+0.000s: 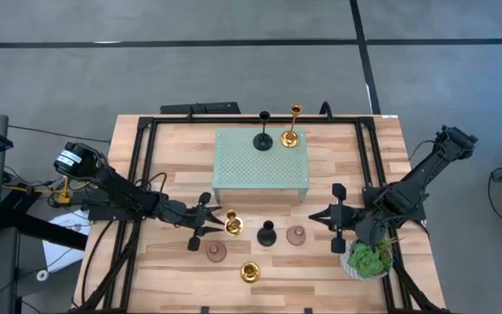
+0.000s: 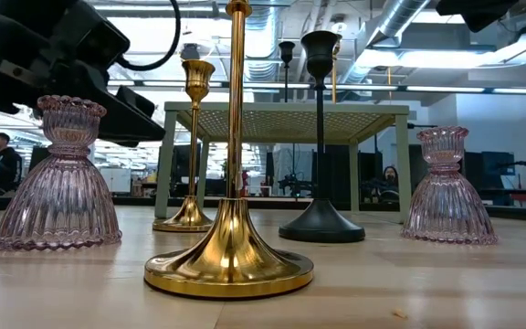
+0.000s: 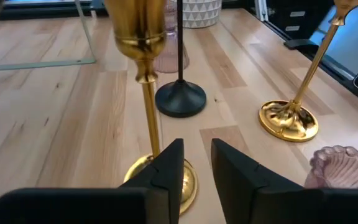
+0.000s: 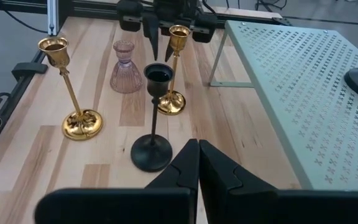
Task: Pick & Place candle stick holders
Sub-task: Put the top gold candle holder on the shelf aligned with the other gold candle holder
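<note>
On the wooden table (image 1: 172, 148), at about 7 o'clock from the green perforated stand (image 1: 261, 163), we see the left gripper (image 1: 211, 224) reaching toward 3 o'clock, its fingers (image 3: 169, 171) apart and just short of a gold candle stick holder (image 1: 233, 223). In the left wrist view that holder's stem rises left of the gap between the fingers, beyond the left finger.

Four more holders stand on the bare wood near it. A black holder (image 1: 267, 233) sits just at 3 o'clock of the gold one, and a pink holder (image 1: 296, 235) lies further along the same line. A second pink holder (image 1: 216, 252) stands at 7 o'clock of the gold one, just below the left gripper in the high view. A second gold holder (image 1: 250, 272) stands nearest the table's front edge, at 5 o'clock of the first.

On top of the stand, near its back edge, stand another black holder (image 1: 263, 139) and a third gold holder (image 1: 291, 135), side by side and apart.

The right gripper (image 1: 333, 218) hangs at 3 o'clock of the row, well clear of the pink holder, fingers (image 4: 188, 163) pressed together on nothing. Just at 5 o'clock of it sits a leafy plant in a white pot (image 1: 369, 260).
</note>
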